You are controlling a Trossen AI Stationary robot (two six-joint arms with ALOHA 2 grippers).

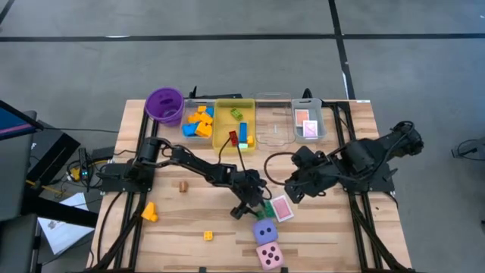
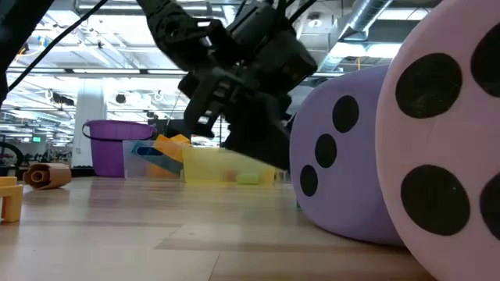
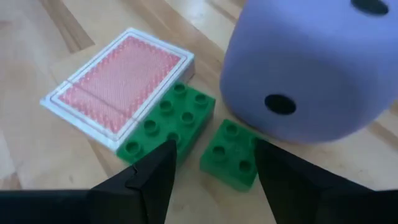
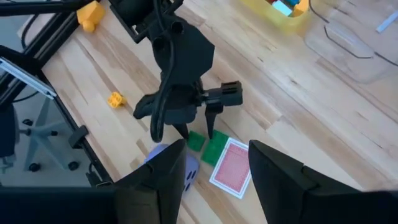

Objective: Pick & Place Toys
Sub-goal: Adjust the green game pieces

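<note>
My left gripper (image 3: 214, 171) hangs open just above the table, its fingertips on either side of a small green brick (image 3: 230, 152) that lies flat on the wood. A larger green brick (image 3: 168, 118) lies beside it, against the edge of a pink-backed card deck (image 3: 121, 84). The purple die (image 3: 311, 68) stands close in front of the small brick, and the pink die (image 1: 270, 255) sits nearer the front edge. My right gripper (image 1: 292, 189) hovers open, high over the table to the right of the cards, with nothing between its fingers (image 4: 161, 180).
Along the far edge stand a purple cup (image 1: 164, 105), a clear tray of blue and orange bricks (image 1: 198, 121), a yellow tray (image 1: 224, 136), another clear tray (image 1: 274, 121) and a tray with cards (image 1: 308, 125). An orange brick (image 1: 149, 212) and a small yellow brick (image 1: 208, 236) lie at the front left.
</note>
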